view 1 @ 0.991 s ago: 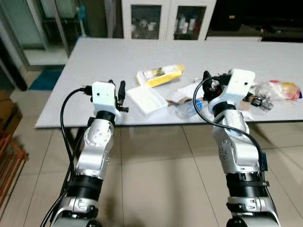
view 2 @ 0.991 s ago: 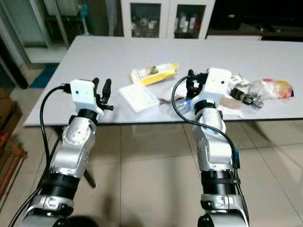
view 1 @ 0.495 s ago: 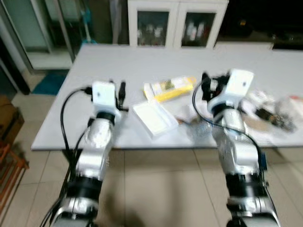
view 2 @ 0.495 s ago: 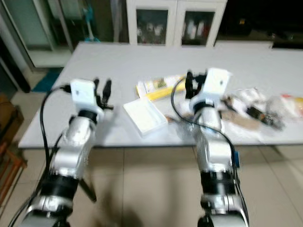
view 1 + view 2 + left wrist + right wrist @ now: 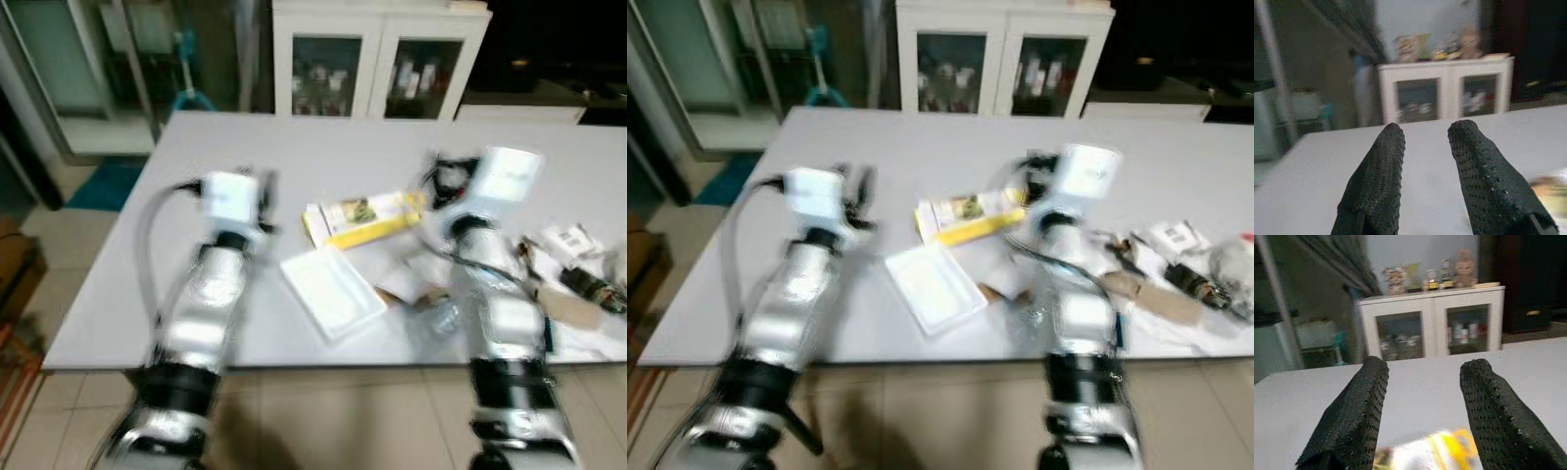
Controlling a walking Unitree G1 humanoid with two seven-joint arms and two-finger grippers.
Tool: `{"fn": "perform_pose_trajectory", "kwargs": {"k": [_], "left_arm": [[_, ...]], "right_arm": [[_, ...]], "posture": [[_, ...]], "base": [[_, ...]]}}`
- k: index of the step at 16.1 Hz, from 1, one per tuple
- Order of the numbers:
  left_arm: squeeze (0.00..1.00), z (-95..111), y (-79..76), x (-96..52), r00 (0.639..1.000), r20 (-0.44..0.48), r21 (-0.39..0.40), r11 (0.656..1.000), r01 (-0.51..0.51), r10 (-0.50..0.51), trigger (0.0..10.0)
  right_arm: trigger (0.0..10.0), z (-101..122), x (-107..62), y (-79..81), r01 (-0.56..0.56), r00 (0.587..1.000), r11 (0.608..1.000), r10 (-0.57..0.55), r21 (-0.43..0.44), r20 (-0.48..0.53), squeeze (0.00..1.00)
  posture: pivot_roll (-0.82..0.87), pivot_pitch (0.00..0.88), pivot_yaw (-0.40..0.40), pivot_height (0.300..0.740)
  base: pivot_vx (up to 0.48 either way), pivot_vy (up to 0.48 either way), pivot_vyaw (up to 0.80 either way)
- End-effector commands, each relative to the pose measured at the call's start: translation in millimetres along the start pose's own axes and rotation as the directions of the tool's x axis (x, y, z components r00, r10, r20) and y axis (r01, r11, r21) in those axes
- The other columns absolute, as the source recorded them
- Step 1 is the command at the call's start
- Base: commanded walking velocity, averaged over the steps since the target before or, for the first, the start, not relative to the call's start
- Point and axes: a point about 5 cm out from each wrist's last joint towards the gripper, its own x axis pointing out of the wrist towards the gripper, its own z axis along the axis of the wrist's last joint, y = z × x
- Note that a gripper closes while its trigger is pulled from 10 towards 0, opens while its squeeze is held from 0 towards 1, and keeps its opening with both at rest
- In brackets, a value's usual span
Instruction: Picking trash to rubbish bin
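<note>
A: Arm posture?
B: Both raised over the table [image 5: 127,284]. Left gripper [image 5: 1425,142] fingers spread, holding nothing; right gripper [image 5: 1422,377] likewise spread.
A: Trash?
B: Yellow packet [image 5: 364,216] and white tray [image 5: 333,292] lie between the arms; wrappers [image 5: 573,284] sit beside the right arm.

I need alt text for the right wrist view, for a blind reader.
The open right pincer hangs over a grey table, with a yellow pack below its fingers. A white cabinet with glass doors stands behind.

white glass-door cabinet [image 5: 377,64] behind grey table [image 5: 245,166]
</note>
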Motion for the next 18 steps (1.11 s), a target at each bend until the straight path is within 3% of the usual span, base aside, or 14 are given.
{"fn": "perform_pose_trajectory", "kwargs": {"k": [1, 5, 13, 18], "left_arm": [[0.0, 3.3, -11.9, 1.9, 1.0, 0.013, -0.004, 1.0, 0.025, -0.025, 10.0], [0.0, 4.5, -11.6, 2.8, 1.0, 0.016, 0.012, 1.0, 0.019, -0.019, 10.0], [0.0, 3.0, -10.8, 1.4, 1.0, 0.006, 0.012, 1.0, 0.019, -0.019, 10.0], [0.0, 2.2, -9.6, 0.7, 1.0, 0.003, 0.008, 1.0, 0.013, -0.013, 10.0]], "right_arm": [[10.0, 2.9, -0.3, -10.9, 0.031, 1.0, 0.999, -0.031, -0.009, 0.008, 0.0], [10.0, 2.1, -0.8, -9.8, 0.028, 1.0, 1.0, -0.028, -0.007, 0.004, 0.0], [10.0, -2.5, -3.0, -5.1, -0.007, 1.0, 0.999, 0.006, -0.044, -0.023, 0.0], [10.0, -5.8, -3.9, -2.2, -0.025, 0.999, 0.999, 0.023, -0.037, -0.044, 0.0]], "posture": [[0.02, 0.0, -0.025, 0.74], [0.02, 0.0, -0.026, 0.74], [0.02, 0.007, -0.034, 0.74], [0.02, 0.012, -0.038, 0.74]], "base": [[0.0, 0.0, 0.0], [0.0, 0.0, 0.0], [0.0, -0.428, 0.0], [0.0, -0.425, 0.41]]}}
